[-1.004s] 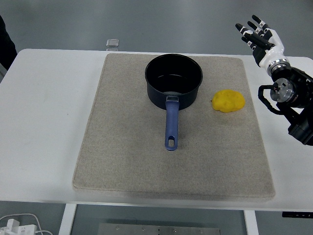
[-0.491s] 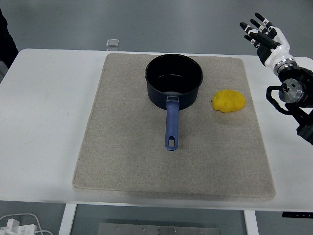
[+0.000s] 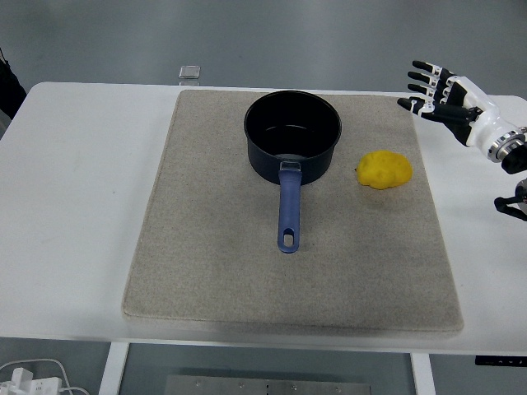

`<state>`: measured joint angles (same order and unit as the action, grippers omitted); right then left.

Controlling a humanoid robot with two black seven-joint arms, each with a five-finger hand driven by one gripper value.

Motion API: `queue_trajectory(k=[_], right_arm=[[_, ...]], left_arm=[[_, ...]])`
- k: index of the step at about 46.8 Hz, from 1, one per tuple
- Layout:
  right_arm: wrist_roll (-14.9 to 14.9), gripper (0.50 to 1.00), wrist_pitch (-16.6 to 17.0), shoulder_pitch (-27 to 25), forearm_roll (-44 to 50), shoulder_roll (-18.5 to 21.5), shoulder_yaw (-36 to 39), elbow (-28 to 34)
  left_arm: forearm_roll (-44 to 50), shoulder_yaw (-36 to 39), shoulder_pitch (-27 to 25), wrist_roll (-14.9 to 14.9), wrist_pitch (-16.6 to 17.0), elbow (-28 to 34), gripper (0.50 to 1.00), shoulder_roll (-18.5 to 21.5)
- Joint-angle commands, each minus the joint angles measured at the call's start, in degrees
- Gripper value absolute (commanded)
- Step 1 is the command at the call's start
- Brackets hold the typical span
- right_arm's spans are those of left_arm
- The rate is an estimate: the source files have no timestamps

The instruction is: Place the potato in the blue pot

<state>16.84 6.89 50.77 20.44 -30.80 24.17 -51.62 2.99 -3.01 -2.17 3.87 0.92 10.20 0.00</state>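
Potato and hand: the potato (image 3: 384, 169) lies at the right centre of the frame, below and to the left of the right hand (image 3: 445, 100); the two are apart, nothing touching.
Right hand: enters from the right edge at upper right, over the desk's (image 3: 82, 164) far right corner beside the mat (image 3: 206, 271); its fingers (image 3: 424, 85) are spread and point left, holding nothing.
Potato's place: on the grey mat, just right of the blue pot (image 3: 292, 135), with a narrow gap between them.
Potato's look: bright yellow, a rounded, slightly lumpy oval lying flat on the mat.
Blue pot: dark blue, upright in the upper middle of the mat, inside dark; its lighter blue handle (image 3: 288, 210) points toward the bottom of the frame.
Left arm: not visible.
Other: a small pale square object (image 3: 190, 72) sits at the desk's far edge, upper left of the pot.
Change: a second ago the hand stood higher with fingers pointing up and to the left and more of the black arm showing; now the hand is lower and turned sideways, and the arm has slid mostly out past the right edge. Potato and pot lie where they did.
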Motion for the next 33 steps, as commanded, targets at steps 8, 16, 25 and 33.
queue_trajectory(k=[8, 16, 25, 33], right_arm=[[0.9, 0.915, 2.8, -2.0, 12.2, -7.0, -0.3, -6.4], [2.0, 0.915, 3.6, -2.0, 18.0, -8.7, -0.4, -6.6], [4.5, 0.915, 3.6, -1.8, 25.8, -8.5, -0.3, -6.6], [5.4, 0.915, 0.9, -1.9, 31.5, -7.3, -0.4, -6.5]], left_arm=[[-0.1, 0.0, 0.0, 0.0, 0.0, 0.0, 0.999, 0.0], [-0.1, 0.0, -0.1, 0.0, 0.0, 0.0, 0.999, 0.0], [-0.2, 0.0, -0.3, 0.0, 0.0, 0.1, 0.999, 0.0], [-0.2, 0.0, -0.4, 0.0, 0.0, 0.0, 0.999, 0.0]])
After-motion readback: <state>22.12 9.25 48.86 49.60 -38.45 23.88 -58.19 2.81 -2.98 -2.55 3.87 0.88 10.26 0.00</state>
